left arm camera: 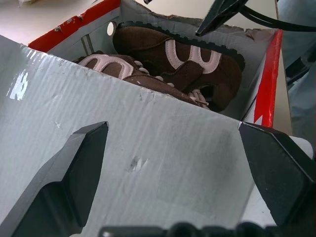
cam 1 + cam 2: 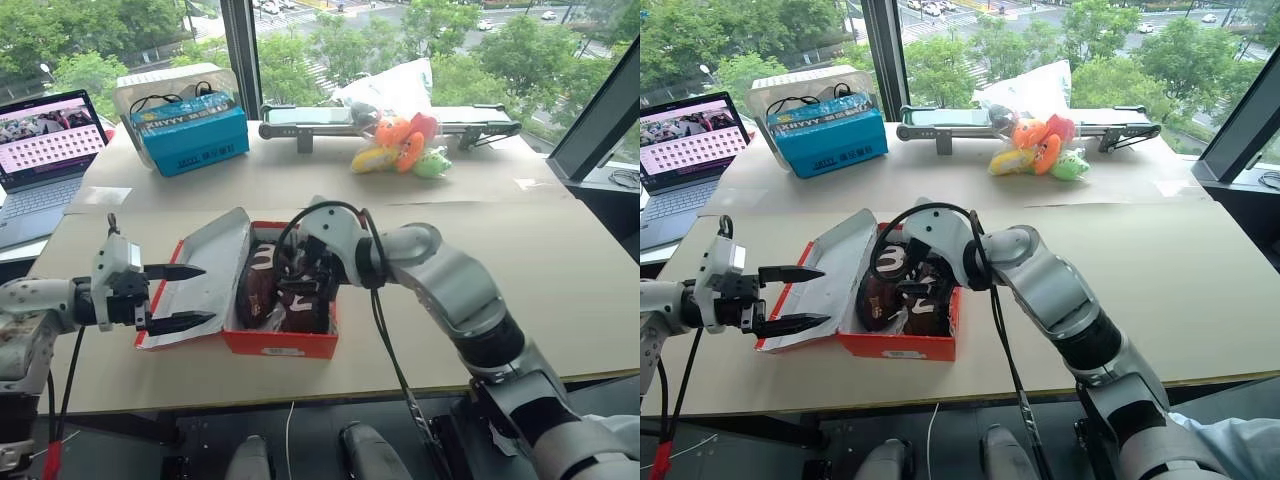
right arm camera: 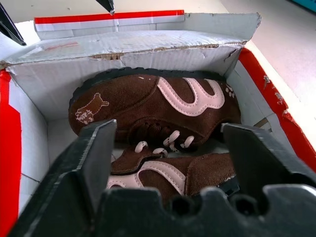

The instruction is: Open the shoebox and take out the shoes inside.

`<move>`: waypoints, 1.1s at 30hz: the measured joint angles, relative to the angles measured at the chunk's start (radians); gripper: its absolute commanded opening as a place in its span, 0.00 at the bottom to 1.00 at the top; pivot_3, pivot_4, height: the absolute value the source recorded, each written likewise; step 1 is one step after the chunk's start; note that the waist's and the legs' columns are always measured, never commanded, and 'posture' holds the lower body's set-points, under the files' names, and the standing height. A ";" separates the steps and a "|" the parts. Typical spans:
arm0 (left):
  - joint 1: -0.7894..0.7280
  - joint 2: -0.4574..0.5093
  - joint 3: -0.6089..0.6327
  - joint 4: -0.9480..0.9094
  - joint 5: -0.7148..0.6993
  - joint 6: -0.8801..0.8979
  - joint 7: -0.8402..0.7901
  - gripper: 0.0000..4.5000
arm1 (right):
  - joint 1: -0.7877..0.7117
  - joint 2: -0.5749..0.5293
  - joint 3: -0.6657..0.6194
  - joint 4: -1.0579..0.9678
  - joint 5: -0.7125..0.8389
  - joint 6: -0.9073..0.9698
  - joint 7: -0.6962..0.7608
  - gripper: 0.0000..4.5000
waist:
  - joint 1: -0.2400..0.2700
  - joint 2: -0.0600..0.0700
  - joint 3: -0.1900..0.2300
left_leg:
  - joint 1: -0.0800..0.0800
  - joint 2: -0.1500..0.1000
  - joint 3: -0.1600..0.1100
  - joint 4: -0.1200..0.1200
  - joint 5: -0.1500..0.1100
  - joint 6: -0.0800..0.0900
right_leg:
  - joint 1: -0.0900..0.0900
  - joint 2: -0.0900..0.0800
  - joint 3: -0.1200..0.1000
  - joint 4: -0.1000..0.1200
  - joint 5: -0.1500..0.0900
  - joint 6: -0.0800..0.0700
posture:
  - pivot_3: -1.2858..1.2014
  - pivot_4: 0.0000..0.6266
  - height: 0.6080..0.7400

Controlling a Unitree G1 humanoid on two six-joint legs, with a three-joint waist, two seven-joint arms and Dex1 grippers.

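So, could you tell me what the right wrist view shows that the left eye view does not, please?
Right wrist view: the pale curved stripes, laces and toe mark of the two small dark brown suede shoes, and the white inner walls of the red cardboard shoebox.

Left eye view: the blue box with white lettering, the orange, yellow and green plush toys, the laptop, and the open left hand at the folded-back lid.

Shared: the open shoebox, both shoes inside, and the open right hand above them.
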 measured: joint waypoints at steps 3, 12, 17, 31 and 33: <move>-0.003 0.000 -0.003 -0.004 0.000 0.000 0.008 1.00 | -0.040 -0.005 -0.012 -0.021 0.024 0.126 -0.019 0.98 | -0.001 0.000 0.000 | 0.000 0.000 0.000 0.000 0.000 0.000 | 0.000 0.000 0.000 0.000 0.000 0.000 | 0.52 0.24 1.00; -0.004 0.000 -0.011 -0.039 0.001 0.000 0.021 1.00 | -0.073 0.143 -0.068 -0.028 0.034 0.403 -0.188 0.98 | -0.002 0.000 0.000 | 0.000 0.000 0.000 0.000 0.000 0.000 | 0.000 0.000 0.000 0.000 0.000 0.000 | 0.52 0.24 1.00; -0.004 0.001 -0.014 -0.043 0.000 0.002 0.030 1.00 | -0.084 0.183 -0.102 -0.003 0.029 0.438 -0.293 0.98 | 0.001 0.000 0.000 | -0.001 0.000 0.000 0.000 0.000 0.000 | 0.000 0.000 0.000 0.000 0.000 0.000 | 0.52 0.24 1.00; -0.016 0.001 -0.031 -0.052 0.000 0.003 0.043 1.00 | -0.025 0.219 -0.092 0.036 0.051 0.438 -0.447 0.98 | -0.003 0.000 0.000 | -0.001 0.000 0.000 0.000 0.000 0.000 | -0.001 0.000 0.000 0.000 0.000 0.000 | 0.52 0.24 1.00; -0.016 0.000 -0.031 -0.057 0.000 0.003 0.046 1.00 | -0.005 0.234 -0.084 0.046 0.056 0.438 -0.460 0.98 | -0.003 0.000 0.000 | -0.001 0.000 0.000 0.000 0.000 0.000 | -0.001 0.000 0.000 0.000 0.000 0.000 | 0.52 0.24 1.00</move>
